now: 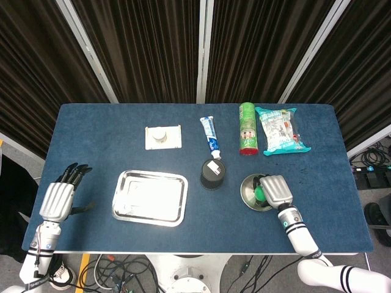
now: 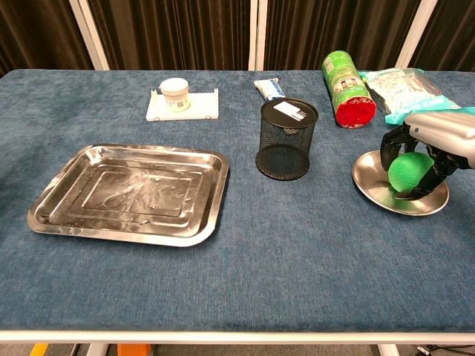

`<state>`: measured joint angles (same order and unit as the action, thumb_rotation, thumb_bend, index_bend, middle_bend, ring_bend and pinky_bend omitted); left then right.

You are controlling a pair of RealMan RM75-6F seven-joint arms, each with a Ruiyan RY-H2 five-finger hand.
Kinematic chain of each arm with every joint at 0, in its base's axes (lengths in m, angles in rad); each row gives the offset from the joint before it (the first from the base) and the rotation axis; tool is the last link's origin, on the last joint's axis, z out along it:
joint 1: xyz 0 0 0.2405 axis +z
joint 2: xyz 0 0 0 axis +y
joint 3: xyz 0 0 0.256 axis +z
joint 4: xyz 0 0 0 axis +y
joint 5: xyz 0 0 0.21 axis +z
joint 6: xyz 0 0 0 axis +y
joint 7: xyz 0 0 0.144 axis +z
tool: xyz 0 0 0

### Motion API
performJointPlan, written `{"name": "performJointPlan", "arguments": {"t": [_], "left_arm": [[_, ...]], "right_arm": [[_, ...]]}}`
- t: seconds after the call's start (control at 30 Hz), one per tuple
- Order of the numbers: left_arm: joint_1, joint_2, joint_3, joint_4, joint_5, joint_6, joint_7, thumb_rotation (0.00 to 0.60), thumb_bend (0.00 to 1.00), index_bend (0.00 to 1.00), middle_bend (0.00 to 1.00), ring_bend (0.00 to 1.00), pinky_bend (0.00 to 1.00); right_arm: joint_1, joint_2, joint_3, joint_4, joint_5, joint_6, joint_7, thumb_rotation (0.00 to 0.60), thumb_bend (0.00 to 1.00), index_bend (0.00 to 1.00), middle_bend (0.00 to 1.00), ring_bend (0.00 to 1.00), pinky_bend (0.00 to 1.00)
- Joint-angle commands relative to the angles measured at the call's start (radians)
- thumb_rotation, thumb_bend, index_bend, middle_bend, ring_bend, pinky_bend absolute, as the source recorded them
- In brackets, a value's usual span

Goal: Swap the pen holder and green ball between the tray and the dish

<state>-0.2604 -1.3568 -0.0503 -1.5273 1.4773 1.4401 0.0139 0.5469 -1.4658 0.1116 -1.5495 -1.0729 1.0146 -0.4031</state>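
Note:
The green ball lies in the round metal dish at the right. My right hand arches over the ball, and its fingers curl round both sides and grip it. From the head view the right hand covers part of the green ball and the dish. The black mesh pen holder stands upside down on the table between dish and tray. The steel tray holds nothing. My left hand hovers at the table's left edge, fingers apart and holding nothing.
Along the back stand a white box with a small jar, a toothpaste tube, a green can lying on its side and a snack bag. Blue cloth covers the table.

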Motion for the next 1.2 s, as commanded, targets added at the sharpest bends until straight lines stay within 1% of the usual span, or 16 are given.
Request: {"name": "performJointPlan", "arguments": {"t": [0.03, 0.2, 0.33, 0.4, 0.5, 0.67, 0.83, 0.9, 1.03, 1.2], "left_arm": [[0.001, 0.000, -0.001, 0.001, 0.000, -0.001, -0.003, 0.600, 0.00, 0.19, 0.15, 0.08, 0.34], [0.007, 0.003, -0.006, 0.001, -0.001, -0.001, -0.011, 0.600, 0.00, 0.19, 0.15, 0.08, 0.34], [0.015, 0.014, -0.013, -0.001, -0.002, 0.011, -0.026, 0.600, 0.00, 0.19, 0.15, 0.08, 0.34], [0.019, 0.028, -0.010, -0.005, -0.001, 0.007, -0.031, 0.600, 0.00, 0.19, 0.15, 0.08, 0.34], [0.028, 0.039, -0.007, -0.006, -0.004, 0.010, -0.025, 0.600, 0.01, 0.19, 0.15, 0.08, 0.34], [0.044, 0.048, -0.002, 0.004, -0.004, 0.018, -0.048, 0.600, 0.01, 0.19, 0.15, 0.08, 0.33], [0.054, 0.055, 0.006, 0.020, 0.012, 0.025, -0.068, 0.600, 0.01, 0.19, 0.15, 0.08, 0.33], [0.056, 0.056, 0.009, 0.025, 0.017, 0.023, -0.071, 0.600, 0.01, 0.19, 0.15, 0.08, 0.32], [0.055, 0.064, 0.017, 0.032, 0.025, 0.011, -0.066, 0.600, 0.01, 0.19, 0.15, 0.08, 0.32], [0.060, 0.067, 0.012, 0.033, 0.024, 0.016, -0.075, 0.600, 0.01, 0.19, 0.15, 0.07, 0.32]], "right_arm": [[-0.005, 0.009, 0.003, -0.014, -0.011, 0.015, 0.010, 0.600, 0.17, 0.66, 0.49, 0.48, 0.69], [-0.015, 0.054, 0.005, -0.100, -0.063, 0.053, 0.025, 0.600, 0.18, 0.67, 0.50, 0.48, 0.69], [-0.016, 0.097, -0.008, -0.208, -0.148, 0.090, -0.002, 0.600, 0.18, 0.67, 0.50, 0.49, 0.69], [-0.009, 0.100, -0.019, -0.249, -0.183, 0.092, -0.023, 0.600, 0.18, 0.67, 0.50, 0.49, 0.69], [0.013, 0.080, -0.024, -0.281, -0.205, 0.066, -0.039, 0.600, 0.18, 0.67, 0.50, 0.49, 0.69], [0.069, 0.010, -0.015, -0.250, -0.170, -0.007, -0.081, 0.600, 0.18, 0.67, 0.50, 0.49, 0.69], [0.122, -0.070, -0.003, -0.161, -0.092, -0.086, -0.096, 0.600, 0.18, 0.67, 0.50, 0.49, 0.69], [0.134, -0.094, -0.001, -0.134, -0.080, -0.103, -0.087, 0.600, 0.18, 0.67, 0.50, 0.49, 0.69], [0.151, -0.126, -0.001, -0.102, -0.090, -0.118, -0.062, 0.600, 0.18, 0.67, 0.50, 0.49, 0.69], [0.164, -0.141, -0.004, -0.085, -0.111, -0.121, -0.044, 0.600, 0.17, 0.66, 0.48, 0.49, 0.68]]}}
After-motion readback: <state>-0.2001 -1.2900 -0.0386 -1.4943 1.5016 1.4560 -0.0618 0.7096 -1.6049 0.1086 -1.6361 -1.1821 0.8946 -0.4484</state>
